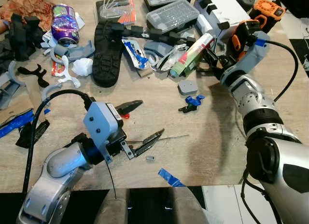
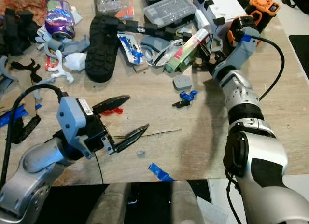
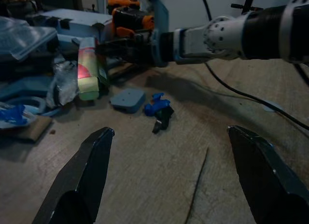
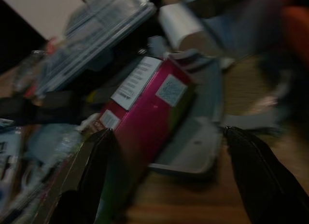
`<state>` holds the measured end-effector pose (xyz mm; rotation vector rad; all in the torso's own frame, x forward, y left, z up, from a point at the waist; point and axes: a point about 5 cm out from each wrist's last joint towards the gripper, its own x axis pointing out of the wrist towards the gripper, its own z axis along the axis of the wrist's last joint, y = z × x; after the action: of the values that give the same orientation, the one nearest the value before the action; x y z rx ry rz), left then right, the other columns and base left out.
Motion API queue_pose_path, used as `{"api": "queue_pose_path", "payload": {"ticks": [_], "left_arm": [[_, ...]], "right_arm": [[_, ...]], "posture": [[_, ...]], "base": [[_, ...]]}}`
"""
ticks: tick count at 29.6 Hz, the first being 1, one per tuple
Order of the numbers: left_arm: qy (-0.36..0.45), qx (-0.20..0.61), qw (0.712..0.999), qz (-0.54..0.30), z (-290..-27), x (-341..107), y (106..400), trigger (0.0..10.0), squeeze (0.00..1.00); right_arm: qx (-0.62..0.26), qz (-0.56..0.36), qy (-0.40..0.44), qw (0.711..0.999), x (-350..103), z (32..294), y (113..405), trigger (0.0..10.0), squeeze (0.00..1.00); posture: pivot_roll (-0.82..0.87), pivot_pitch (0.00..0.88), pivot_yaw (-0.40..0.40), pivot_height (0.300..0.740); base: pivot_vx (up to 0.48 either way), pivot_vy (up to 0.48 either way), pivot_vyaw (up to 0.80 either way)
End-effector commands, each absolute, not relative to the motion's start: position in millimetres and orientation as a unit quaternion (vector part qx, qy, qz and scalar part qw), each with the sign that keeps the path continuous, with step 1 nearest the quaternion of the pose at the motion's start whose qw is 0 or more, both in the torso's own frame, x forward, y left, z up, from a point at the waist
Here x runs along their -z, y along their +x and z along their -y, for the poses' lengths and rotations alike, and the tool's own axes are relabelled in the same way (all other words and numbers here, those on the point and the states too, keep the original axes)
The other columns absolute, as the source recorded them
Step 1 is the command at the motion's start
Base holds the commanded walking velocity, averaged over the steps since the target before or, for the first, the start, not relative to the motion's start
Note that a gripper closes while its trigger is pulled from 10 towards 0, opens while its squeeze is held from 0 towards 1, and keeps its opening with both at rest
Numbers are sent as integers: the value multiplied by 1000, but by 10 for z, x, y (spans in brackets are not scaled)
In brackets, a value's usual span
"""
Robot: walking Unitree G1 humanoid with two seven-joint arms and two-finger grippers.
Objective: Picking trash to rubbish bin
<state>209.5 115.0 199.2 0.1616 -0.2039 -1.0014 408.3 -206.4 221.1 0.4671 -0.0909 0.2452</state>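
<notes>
Jaws parted, right gripper (image 4: pixel 164 185) by carton (image 1: pixel 192 54), bare wooden table (image 1: pixel 212 137) nearside.

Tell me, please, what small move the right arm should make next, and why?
Probably ease the right gripper a little further forward and close on the pink and green carton. In the right wrist view its jaws stand open with the carton just ahead, lying tilted among the clutter on the wooden table. The left gripper hovers open over bare wood.

The right gripper (image 4: pixel 166 178) has its two black fingers (image 4: pixel 89 185) spread wide apart. Between them lies a pink box (image 4: pixel 145 105) with white labels. A grey plastic piece (image 4: pixel 193 149) sits just beside it on the wooden table (image 4: pixel 203 204). Behind is a clear plastic case (image 4: pixel 104 33), all blurry.
</notes>
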Motion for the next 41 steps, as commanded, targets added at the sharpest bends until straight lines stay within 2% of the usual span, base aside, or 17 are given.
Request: {"api": "queue_pose_path", "payload": {"ticks": [1,6,17,18,31,41], "left_arm": [[76,487,866,86,-1134,-1972,2040,10000,0],[71,487,867,83,-1122,-1968,2014,10000,0],[68,485,869,78,-1095,-1976,1988,10000,0],[68,484,869,78,-1094,-1973,1989,10000,0],[71,483,869,77,-1066,-1963,2022,10000,0],[89,462,878,89,-1084,-1922,2216,10000,0]], "right_arm": [[-132,33,250,959,-2142,2029,4073,10000,0],[-151,47,264,952,-2210,2027,4073,10000,0],[-142,30,245,959,-2167,1975,4088,10000,0],[-147,32,245,958,-2179,1953,4092,0,0],[-166,37,246,954,-2230,1901,4100,0,0],[-220,92,262,935,-2485,1896,4083,0,0]], "posture": [[90,387,-10,740],[89,392,-13,740],[91,401,-20,740],[91,400,-22,740],[72,366,-33,740],[49,269,-41,740]], "base": [[0,0,0],[0,0,0],[0,0,0],[0,0,0],[0,0,0],[0,0,0]]}}
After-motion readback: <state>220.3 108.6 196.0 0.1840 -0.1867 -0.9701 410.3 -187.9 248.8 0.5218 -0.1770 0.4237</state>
